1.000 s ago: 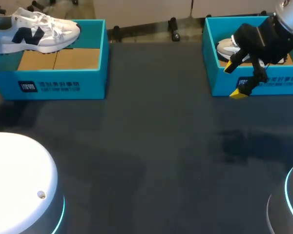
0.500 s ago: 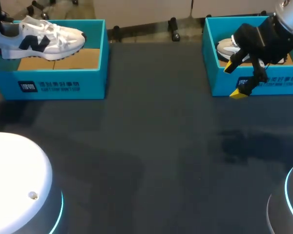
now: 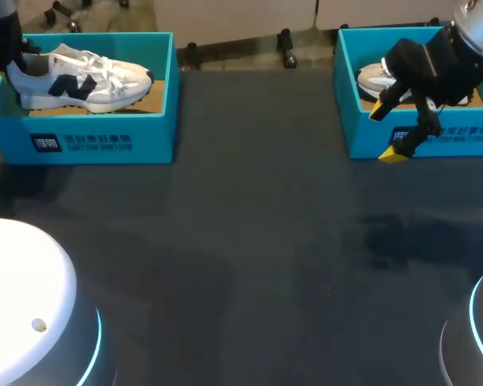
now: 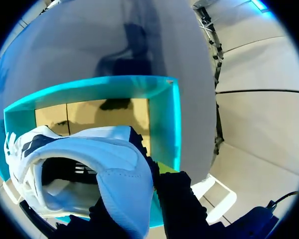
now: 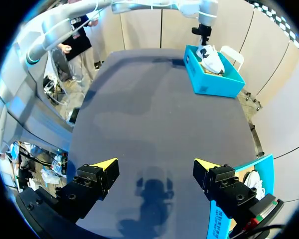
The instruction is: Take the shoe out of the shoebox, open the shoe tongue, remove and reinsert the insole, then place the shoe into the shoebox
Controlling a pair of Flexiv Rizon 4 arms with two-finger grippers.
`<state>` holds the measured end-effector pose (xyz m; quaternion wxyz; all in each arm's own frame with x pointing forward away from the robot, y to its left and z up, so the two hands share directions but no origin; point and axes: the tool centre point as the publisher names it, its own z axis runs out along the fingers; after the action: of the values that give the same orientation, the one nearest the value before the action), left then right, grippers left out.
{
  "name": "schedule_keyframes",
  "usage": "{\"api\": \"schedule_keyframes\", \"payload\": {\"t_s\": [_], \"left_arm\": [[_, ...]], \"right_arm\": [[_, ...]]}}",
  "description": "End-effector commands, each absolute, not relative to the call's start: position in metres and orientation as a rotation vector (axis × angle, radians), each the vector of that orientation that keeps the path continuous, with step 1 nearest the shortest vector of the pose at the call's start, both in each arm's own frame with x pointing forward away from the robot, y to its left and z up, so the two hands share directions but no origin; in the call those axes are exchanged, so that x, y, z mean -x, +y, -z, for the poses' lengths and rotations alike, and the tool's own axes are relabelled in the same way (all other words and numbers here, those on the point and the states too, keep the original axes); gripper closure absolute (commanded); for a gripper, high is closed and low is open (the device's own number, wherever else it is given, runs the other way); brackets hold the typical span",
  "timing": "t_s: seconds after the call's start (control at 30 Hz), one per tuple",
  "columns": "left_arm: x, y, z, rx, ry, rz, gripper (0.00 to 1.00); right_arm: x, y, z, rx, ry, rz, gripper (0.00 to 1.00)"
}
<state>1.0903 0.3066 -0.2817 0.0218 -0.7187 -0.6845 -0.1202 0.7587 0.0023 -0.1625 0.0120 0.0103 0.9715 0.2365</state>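
Shoe (image 3: 80,78) lowered into shoebox (image 3: 80,141), left gripper (image 3: 8,50) holding it, right gripper (image 5: 155,169) wide, dark table (image 3: 249,241)

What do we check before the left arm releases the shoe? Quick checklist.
1. left gripper shut on the heel of the shoe: ok.
2. Shoe inside the walls of the left shoebox, toe off the end wall: ok.
3. Sole resting on the box floor: cannot tell.
4. Seating of the insole: cannot tell.
5. right gripper open, away at the right shoebox: ok.
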Motion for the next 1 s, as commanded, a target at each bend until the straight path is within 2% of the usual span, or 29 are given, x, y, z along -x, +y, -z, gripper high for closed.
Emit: {"api": "schedule_keyframes", "payload": {"t_s": [0.03, 1.0], "left_arm": [[-1.096, 0.304, 0.294, 2.23, -2.118, 0.367, 1.0], [-1.074, 0.3, 0.338, 2.246, -2.083, 0.29, 1.0]], "right_arm": [[-0.761, 0.004, 0.163, -0.033, 3.034, -0.733, 0.0], [-0.761, 0.004, 0.163, -0.033, 3.034, -0.733, 0.0]]}}
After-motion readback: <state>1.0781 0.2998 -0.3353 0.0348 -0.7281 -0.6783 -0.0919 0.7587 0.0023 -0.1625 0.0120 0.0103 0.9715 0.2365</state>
